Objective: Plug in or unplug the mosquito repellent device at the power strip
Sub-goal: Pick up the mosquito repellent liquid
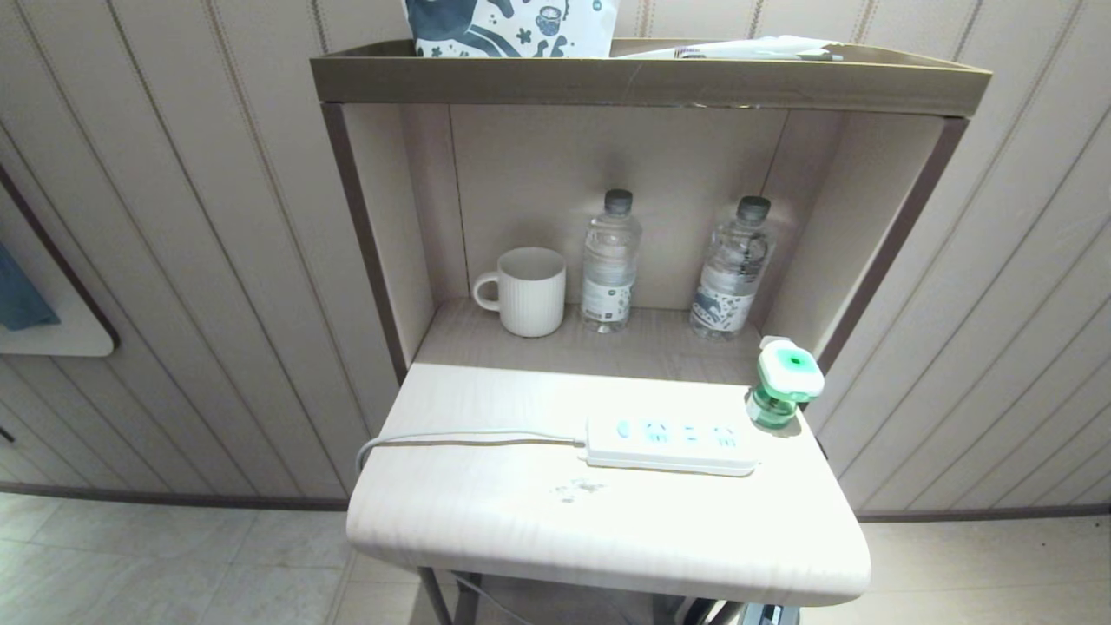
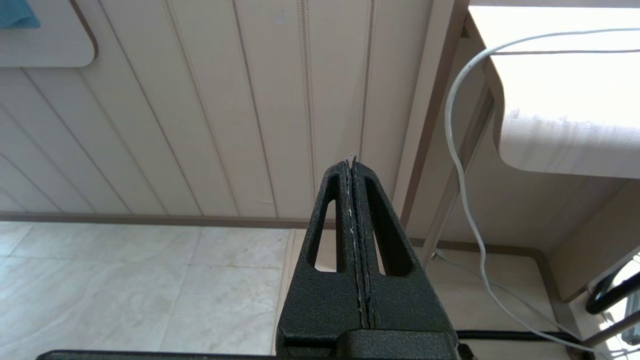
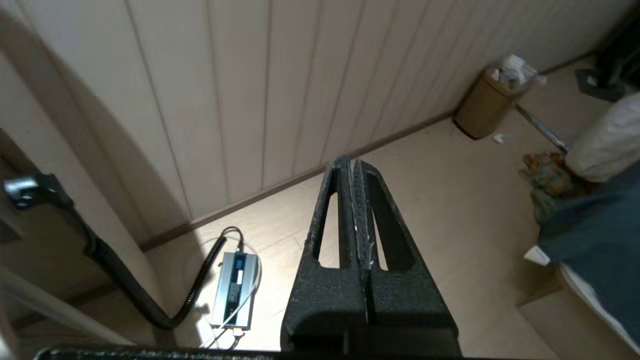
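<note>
The mosquito repellent device (image 1: 785,384) stood upright near the right edge of the tabletop (image 1: 538,529), just beside the far end of the power strip (image 1: 668,444), not plugged in. Both the left tool (image 2: 353,161) and the right tool (image 3: 350,162) were pressed together and empty, low beside the furniture. To plug it well, the right tool should probably open wide, take the white head and align the prongs over a socket.

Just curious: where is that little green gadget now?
In the head view, the mosquito repellent device stands unplugged at the table's right edge, beside the power strip.

light: bright overhead | glare: tabletop (image 1: 608,529) washed out | blur: right wrist view soft
</note>
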You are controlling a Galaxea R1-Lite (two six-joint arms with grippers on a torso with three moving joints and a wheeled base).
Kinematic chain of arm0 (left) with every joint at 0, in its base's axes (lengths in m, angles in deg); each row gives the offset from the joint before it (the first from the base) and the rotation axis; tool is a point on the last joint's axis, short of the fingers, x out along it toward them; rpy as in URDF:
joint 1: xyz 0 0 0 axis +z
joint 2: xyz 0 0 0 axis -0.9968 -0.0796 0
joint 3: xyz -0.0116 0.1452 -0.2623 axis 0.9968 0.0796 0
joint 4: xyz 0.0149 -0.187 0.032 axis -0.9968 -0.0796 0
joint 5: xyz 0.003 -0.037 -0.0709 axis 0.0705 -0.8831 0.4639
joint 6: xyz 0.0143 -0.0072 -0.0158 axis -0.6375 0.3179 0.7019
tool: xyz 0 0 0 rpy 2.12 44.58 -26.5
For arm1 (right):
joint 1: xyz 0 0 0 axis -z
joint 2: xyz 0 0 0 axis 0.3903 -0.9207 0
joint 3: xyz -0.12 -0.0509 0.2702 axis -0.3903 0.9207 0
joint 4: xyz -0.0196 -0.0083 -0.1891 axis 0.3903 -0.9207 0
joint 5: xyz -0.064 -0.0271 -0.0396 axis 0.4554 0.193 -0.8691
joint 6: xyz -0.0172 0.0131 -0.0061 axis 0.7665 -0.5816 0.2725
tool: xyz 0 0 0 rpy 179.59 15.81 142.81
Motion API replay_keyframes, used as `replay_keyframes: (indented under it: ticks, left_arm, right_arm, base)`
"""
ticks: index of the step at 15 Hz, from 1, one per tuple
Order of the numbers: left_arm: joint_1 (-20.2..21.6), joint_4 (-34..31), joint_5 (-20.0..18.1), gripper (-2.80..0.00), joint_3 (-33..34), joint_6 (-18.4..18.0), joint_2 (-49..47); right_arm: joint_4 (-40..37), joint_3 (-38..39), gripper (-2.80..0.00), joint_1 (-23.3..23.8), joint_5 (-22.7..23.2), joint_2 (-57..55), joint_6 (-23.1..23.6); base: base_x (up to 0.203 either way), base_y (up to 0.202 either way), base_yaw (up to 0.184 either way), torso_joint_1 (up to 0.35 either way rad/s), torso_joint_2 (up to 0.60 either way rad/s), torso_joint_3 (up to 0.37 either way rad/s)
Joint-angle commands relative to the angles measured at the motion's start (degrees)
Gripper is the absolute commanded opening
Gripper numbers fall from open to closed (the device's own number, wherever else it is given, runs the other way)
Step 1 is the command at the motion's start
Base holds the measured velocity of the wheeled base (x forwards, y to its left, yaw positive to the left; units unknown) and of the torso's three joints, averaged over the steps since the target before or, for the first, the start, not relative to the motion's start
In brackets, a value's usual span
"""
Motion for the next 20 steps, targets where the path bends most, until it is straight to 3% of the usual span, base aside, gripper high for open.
replay_keyframes:
  ticks: [1,3,4,5,7,9,11,12,14,16,20]
  left_arm:
    - [0.00,-0.02,-0.02,-2.80,0.00,0.01,-0.02]
    - [0.00,-0.02,-0.02,-2.80,0.00,0.01,-0.02]
    - [0.00,-0.02,-0.02,-2.80,0.00,0.01,-0.02]
    - [0.00,-0.02,-0.02,-2.80,0.00,0.01,-0.02]
    - [0.00,-0.02,-0.02,-2.80,0.00,0.01,-0.02]
    - [0.00,-0.02,-0.02,-2.80,0.00,0.01,-0.02]
    - [0.00,-0.02,-0.02,-2.80,0.00,0.01,-0.02]
    - [0.00,-0.02,-0.02,-2.80,0.00,0.01,-0.02]
    - [0.00,-0.02,-0.02,-2.80,0.00,0.01,-0.02]
    - [0.00,-0.02,-0.02,-2.80,0.00,0.01,-0.02]
    - [0.00,-0.02,-0.02,-2.80,0.00,0.01,-0.02]
  right_arm:
    - [-0.13,4.77,-2.80,1.82,0.13,5.72,-0.52]
    - [0.05,14.17,-2.80,7.52,2.56,8.83,-2.12]
    - [0.51,17.03,-2.80,10.36,6.20,11.41,-2.45]
    - [1.88,18.04,-2.80,11.50,11.14,14.99,-1.73]
    - [5.68,21.01,-2.80,12.88,25.67,23.57,1.52]
    - [11.79,27.53,-2.80,13.62,34.93,25.85,6.90]
    - [14.81,29.48,-2.80,13.85,47.76,26.15,8.74]
    - [15.11,30.91,-2.80,13.91,51.05,26.19,9.08]
    - [14.76,31.72,-2.80,13.97,52.31,26.18,9.52]
    - [14.66,31.70,-2.80,14.04,51.90,26.18,6.05]
    - [14.67,31.68,-2.80,14.06,51.87,26.35,6.03]
  base:
    - [0.000,0.000,0.000,0.000,0.00,0.000]
    - [0.000,0.000,0.000,0.000,0.00,0.000]
    - [0.000,0.000,0.000,0.000,0.00,0.000]
    - [0.000,0.000,0.000,0.000,0.00,0.000]
    - [0.000,0.000,0.000,0.000,0.00,0.000]
    - [0.000,0.000,0.000,0.000,0.00,0.000]
    - [0.000,0.000,0.000,0.000,0.00,0.000]
    - [0.000,0.000,0.000,0.000,0.00,0.000]
    - [0.000,0.000,0.000,0.000,0.00,0.000]
    - [0.000,0.000,0.000,0.000,0.00,0.000]
    - [0.000,0.000,0.000,0.000,0.00,0.000]
